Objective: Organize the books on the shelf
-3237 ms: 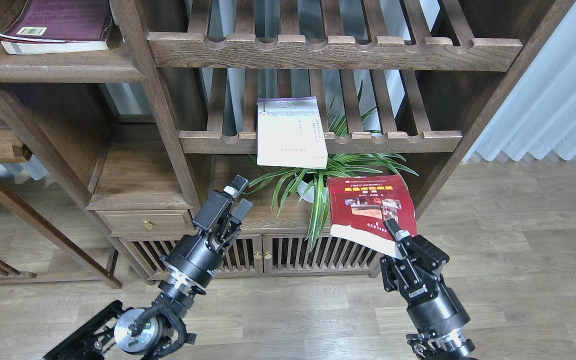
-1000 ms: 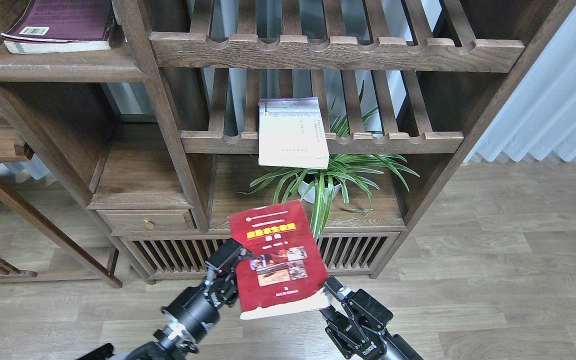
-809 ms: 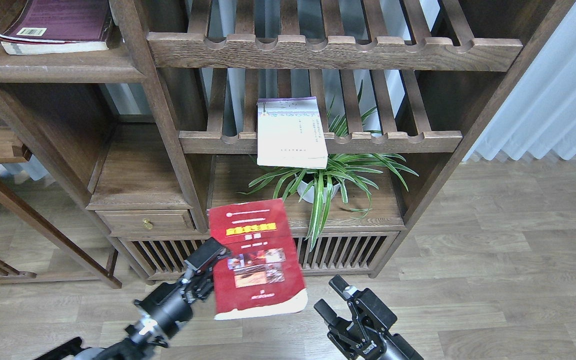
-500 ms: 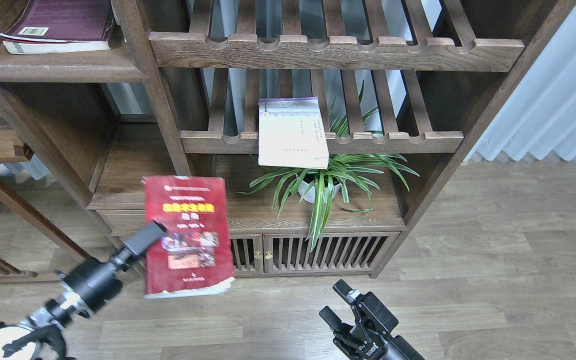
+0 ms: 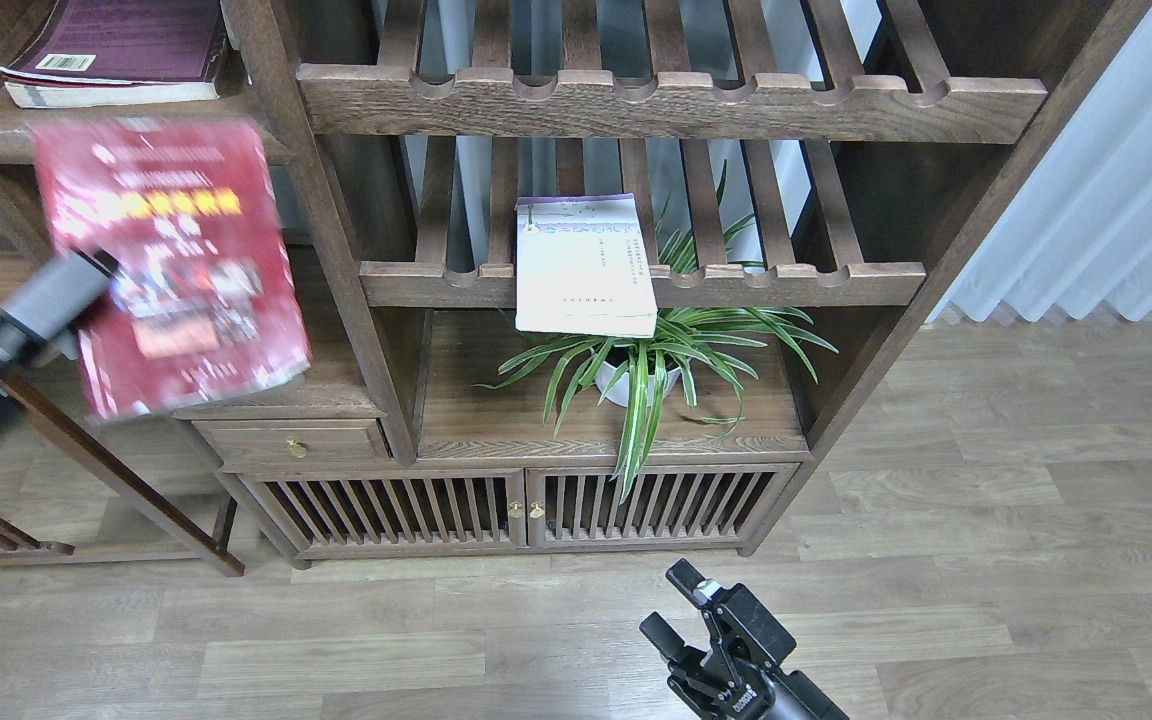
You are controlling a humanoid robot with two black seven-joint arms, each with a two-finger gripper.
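My left gripper is shut on the left edge of the red book, which is blurred with motion and held in the air in front of the left bay, just below the shelf. The maroon book lies flat on that shelf at the top left. The cream book with the purple top band rests on the slatted rack in the middle bay, overhanging its front rail. My right gripper is open and empty, low over the floor at the bottom.
A potted spider plant stands on the cabinet top under the cream book. A second slatted rack runs above. A small drawer and slatted cabinet doors are below. White curtains hang at the right.
The red book passed from my right gripper to my left one. My left arm has swung it up and to the left, toward the top-left shelf. My right gripper opened and dropped low.
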